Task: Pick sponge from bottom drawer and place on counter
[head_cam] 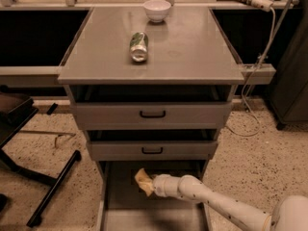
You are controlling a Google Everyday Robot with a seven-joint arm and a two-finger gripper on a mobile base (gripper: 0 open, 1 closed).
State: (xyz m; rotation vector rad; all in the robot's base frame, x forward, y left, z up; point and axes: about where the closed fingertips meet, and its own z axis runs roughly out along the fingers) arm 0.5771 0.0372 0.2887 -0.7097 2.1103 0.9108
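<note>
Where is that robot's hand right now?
The gripper is low in the camera view, near centre, inside the open bottom drawer, beneath the middle drawer.

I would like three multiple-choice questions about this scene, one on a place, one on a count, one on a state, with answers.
1. Where is the pale yellow padded pincer? A. out of view B. raised high C. inside the deep grey metal bottom drawer
2. How many black drawer handles show? A. one B. two C. four
3. How is the green-and-silver drink can on the flat grey counter? A. lying on its side B. upright C. crushed
Answers: 1 C, it reaches low into the open drawer; 2 B, one sits above the other; 3 A, its round end faces the camera.
</note>
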